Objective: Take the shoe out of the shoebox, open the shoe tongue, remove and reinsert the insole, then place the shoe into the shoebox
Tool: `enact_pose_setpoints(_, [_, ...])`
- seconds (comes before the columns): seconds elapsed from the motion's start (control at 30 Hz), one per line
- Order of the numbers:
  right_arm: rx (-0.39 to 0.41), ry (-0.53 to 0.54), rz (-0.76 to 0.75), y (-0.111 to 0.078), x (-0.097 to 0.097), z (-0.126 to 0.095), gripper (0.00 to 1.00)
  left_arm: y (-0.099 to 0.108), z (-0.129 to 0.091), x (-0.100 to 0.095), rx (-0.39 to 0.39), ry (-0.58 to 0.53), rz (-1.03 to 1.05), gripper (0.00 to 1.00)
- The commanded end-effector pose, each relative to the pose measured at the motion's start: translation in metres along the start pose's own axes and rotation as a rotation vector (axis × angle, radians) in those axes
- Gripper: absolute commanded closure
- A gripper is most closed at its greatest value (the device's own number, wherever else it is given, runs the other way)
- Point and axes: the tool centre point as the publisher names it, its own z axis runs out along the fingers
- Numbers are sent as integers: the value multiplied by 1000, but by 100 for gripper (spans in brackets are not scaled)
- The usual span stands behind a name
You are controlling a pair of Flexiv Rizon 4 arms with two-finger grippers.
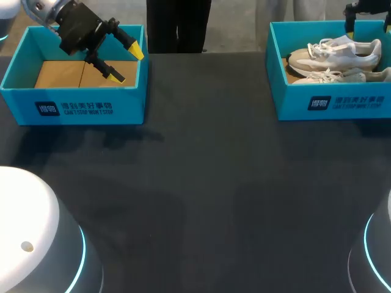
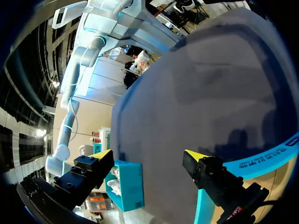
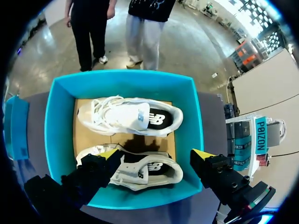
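Shoebox at the table's right: teal, lid off, brown floor showing; holds two pale shoes lying side by side, toes the same way.
Near shoe: against the front wall, just under the right gripper; likeliest of the pair to be handled.
Far shoe: against the back wall, beside the near one, tongue and laces uppermost.
Right gripper: fingers spread wide, poised above the box, straddling the near shoe without touching it; fits either a descent to grasp or a withdrawal after release.
Left gripper: fingers apart, holding nothing, hanging over the second box, well clear of the shoes.
Second box: teal, at the table's left, only its brown floor showing.
Table: dark cloth between the boxes, room enough for work on a shoe.
Stage: shoes already in the shoebox, as at the task's end or its outset; not decidable here.
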Motion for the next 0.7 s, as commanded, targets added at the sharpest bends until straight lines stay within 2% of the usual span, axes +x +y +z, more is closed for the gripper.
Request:
enact_pose_setpoints(0.03, [-20,9,-13,-5,3,-7,0,4,4,-13,-43,-18,-107,0])
enact_pose_setpoints(0.17, [-13,15,-31,-7,5,-12,0,15,10,-34,-172,-3,-339,0])
enact_pose_setpoints(0.27, [-6,22,-48,-8,6,-17,0,24,13,-42,-268,4,-492,0])
enact_pose_setpoints(0.53, [24,44,-91,-17,12,-27,0,47,9,-47,-418,-78,-803,0])
enact_pose_setpoints(0.57, [29,44,-99,-19,13,-28,0,49,8,-46,-463,-83,-845,0])
enact_pose_setpoints(0.6, [30,44,-101,-21,13,-28,0,51,8,-47,-463,-93,-878,0])
enact_pose_setpoints(0.7, [40,45,-108,-27,13,-30,0,59,6,-48,-560,-109,-1022,0])
